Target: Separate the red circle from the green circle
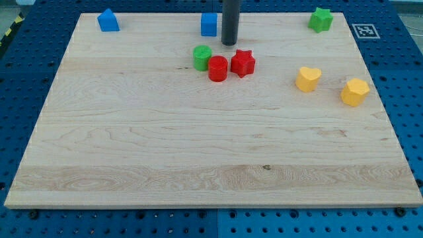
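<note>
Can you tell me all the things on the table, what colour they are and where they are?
green circle: one, green, upper middle, touching the red circle
red circle: one, red, between the green circle and the red star
red star: one, red, just to the view's right of the red circle
blue blocks: two, blue, one at the view's top left, one at top middle
green star: one, green, the view's top right
yellow blocks: two, yellow, at the view's right, one left of the other
wooden board: one, light wood, under everything
my tip: one dark rod, just above the red circle and red star, beside the top-middle blue block
</note>
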### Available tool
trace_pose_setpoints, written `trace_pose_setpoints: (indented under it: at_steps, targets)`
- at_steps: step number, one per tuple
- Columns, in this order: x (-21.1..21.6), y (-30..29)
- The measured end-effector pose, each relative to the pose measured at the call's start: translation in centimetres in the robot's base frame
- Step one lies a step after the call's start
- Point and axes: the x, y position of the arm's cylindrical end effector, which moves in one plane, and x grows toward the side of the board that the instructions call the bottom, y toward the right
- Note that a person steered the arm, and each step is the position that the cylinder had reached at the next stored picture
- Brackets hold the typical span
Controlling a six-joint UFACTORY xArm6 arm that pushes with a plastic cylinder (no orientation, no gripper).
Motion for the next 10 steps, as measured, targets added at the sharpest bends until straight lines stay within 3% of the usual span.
trace_pose_setpoints:
  at_steps: [4, 10]
  targets:
    - [4.0, 0.3]
    - [15.8, -1.4]
